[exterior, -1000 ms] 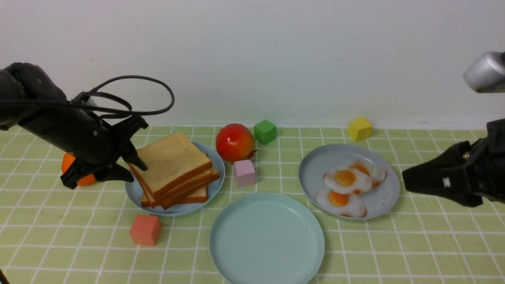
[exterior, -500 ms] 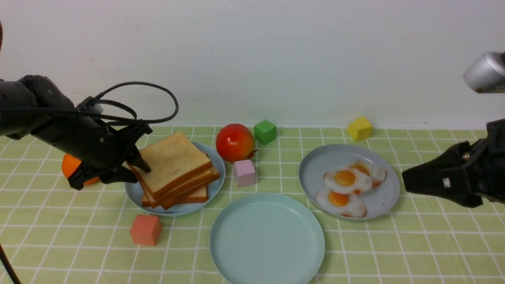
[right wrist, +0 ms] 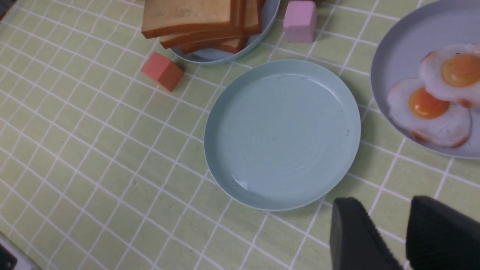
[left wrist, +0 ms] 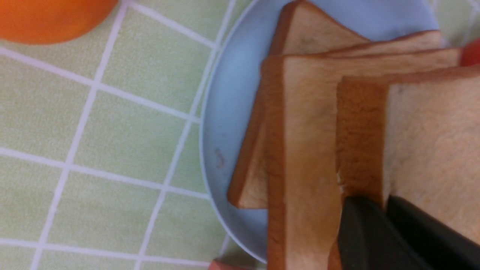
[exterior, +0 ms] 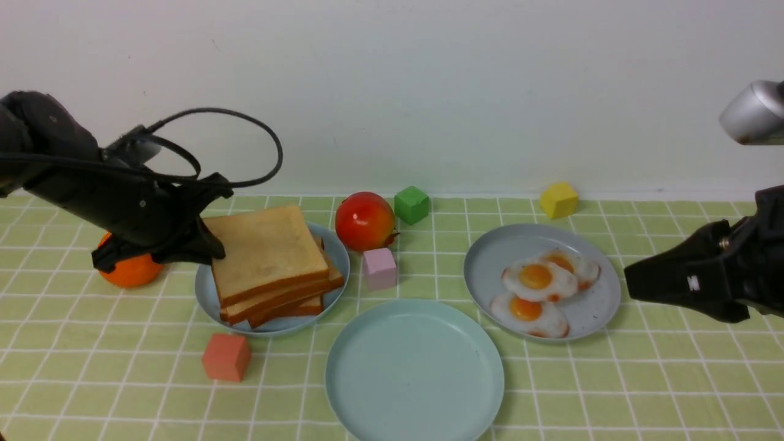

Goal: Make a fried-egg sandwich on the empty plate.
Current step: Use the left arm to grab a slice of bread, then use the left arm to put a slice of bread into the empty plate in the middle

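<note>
Front view, left gripper (exterior: pixel 211 248) angled down, clamping top toast slice (exterior: pixel 269 251)

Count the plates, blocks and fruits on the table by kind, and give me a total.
Plates: 3 - empty plate, toast plate, egg plate
Blocks: 4 - green block, yellow block, pink block, red block
Fruits: 2 - orange, red fruit
Total: 9

The top toast slice (exterior: pixel 266 251) loses its corner between the left tool's (exterior: pixel 208 248) clamped fingers; the slices beneath (exterior: pixel 288 300) lie mostly covered. The orange (exterior: pixel 130 272) peeks half-hidden from behind the left arm (exterior: pixel 92 190). The right tool (right wrist: pixel 392 210), fingers parted, runs off-frame.
</note>
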Available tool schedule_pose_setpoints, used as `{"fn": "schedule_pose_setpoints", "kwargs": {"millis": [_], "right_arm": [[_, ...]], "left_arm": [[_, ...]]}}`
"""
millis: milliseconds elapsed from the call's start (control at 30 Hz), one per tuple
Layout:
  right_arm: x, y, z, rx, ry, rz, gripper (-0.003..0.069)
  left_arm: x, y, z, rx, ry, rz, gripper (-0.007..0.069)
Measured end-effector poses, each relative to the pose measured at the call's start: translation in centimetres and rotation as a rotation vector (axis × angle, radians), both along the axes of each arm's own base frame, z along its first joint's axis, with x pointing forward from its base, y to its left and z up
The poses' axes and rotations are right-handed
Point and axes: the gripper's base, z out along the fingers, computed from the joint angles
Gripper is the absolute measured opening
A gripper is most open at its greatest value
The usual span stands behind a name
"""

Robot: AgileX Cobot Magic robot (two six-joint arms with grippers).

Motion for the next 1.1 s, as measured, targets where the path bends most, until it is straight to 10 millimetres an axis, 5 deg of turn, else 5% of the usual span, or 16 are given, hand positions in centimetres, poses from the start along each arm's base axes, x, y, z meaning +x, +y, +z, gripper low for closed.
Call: {"fn": "schedule_pose_setpoints", "kwargs": {"millis": [100, 267, 500, 733, 900, 1100], "right_arm": [[0.0, 0.0, 0.0, 0.014, 0.009, -0.018, 0.0239], [0.1, 0.0, 0.0, 0.018, 0.01, -0.024, 0.0239], [0.1, -0.1, 0.0, 0.004, 0.0, -0.029, 0.0239], [0.4, -0.4, -0.1, -0.027, -0.021, -0.044, 0.0239], [2.0, -0.3, -0.7, 0.032, 0.023, -0.15, 0.0246], [5.4, -0.1, -3.8, 0.061, 0.174, -0.262, 0.0335]], "left_arm": [[-1.4, -1.4, 2.9, 0.015, -0.074, -0.089, 0.0024], [-3.2, -5.5, 4.0, 0.007, -0.107, -0.254, 0.0024], [-5.2, -11.8, -1.8, -0.03, 0.034, -0.384, 0.0024], [-4.9, -14.1, -5.8, -0.009, 0.104, -0.409, 0.003], [-4.7, -14.4, -7.6, -0.001, 0.152, -0.411, 0.0118], [-4.4, -14.5, -7.2, -0.003, 0.135, -0.41, 0.0349]]}}
